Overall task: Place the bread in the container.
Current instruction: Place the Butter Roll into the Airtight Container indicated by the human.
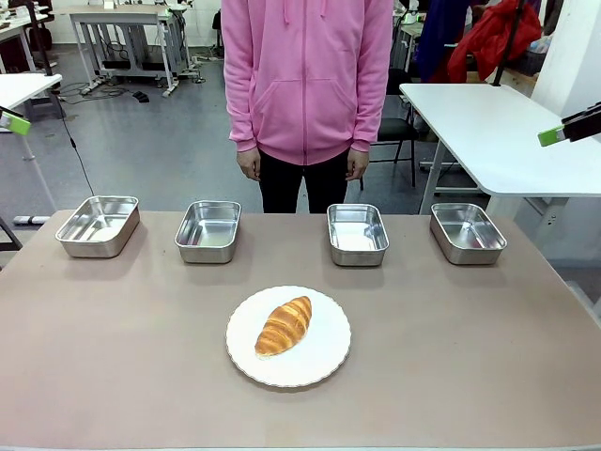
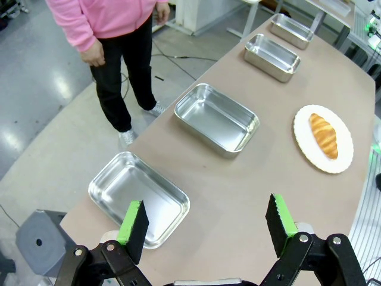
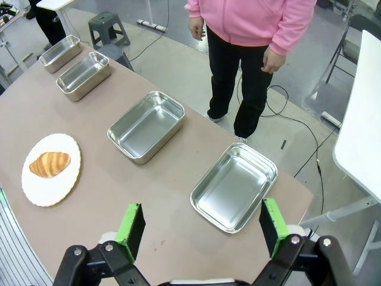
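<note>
Bread [image 1: 284, 325] lies on plate [image 1: 324, 365], well apart from left gripper [image 2: 205, 204] and right gripper [image 3: 201, 205], both spread wide.

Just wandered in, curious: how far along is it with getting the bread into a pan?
Nothing done yet: the bread lies on the plate and all four pans are empty. Left fingers and right fingers hang open, holding nothing. Grasping and placing are left.

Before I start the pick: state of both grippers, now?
Left gripper: open, holding nothing.
Right gripper: open, holding nothing.
</note>
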`<state>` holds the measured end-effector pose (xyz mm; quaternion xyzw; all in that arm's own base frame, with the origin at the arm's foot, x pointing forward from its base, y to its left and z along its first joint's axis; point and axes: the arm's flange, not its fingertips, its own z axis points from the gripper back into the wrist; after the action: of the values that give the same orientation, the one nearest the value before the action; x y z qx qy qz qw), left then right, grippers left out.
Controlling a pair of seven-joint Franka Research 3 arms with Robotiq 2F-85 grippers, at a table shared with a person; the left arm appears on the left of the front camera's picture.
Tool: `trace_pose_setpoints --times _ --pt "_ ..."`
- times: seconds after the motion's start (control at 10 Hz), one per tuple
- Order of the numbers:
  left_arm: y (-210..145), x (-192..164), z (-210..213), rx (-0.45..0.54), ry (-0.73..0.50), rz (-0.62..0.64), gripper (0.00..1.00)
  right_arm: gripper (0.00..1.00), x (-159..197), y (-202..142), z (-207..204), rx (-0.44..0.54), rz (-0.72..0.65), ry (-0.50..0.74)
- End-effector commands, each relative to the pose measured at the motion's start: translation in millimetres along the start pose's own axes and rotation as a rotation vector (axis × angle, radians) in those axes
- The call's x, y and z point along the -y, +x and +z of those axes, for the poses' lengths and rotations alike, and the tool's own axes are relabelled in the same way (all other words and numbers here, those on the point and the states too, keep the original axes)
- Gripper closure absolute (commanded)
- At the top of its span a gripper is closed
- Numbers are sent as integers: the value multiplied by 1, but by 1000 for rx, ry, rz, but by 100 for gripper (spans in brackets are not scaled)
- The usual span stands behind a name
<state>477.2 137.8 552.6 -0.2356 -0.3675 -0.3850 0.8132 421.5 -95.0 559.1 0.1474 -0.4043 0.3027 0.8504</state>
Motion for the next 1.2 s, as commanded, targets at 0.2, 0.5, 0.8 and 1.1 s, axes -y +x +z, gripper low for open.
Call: trace_pose_setpoints --times 0.2,0.5,0.8,1.1 --pt "1 1 1 2 -3 -6 0 0 1 0 -1 19 -3 10" --pt "1 1 1 2 -3 -6 0 0 1 0 -1 19 -3 10" --pt "1 1 1 2 -3 -6 0 0 1 0 -1 19 -3 10" --pt "1 1 1 2 -3 -6 0 0 1 0 -1 19 -3 10"
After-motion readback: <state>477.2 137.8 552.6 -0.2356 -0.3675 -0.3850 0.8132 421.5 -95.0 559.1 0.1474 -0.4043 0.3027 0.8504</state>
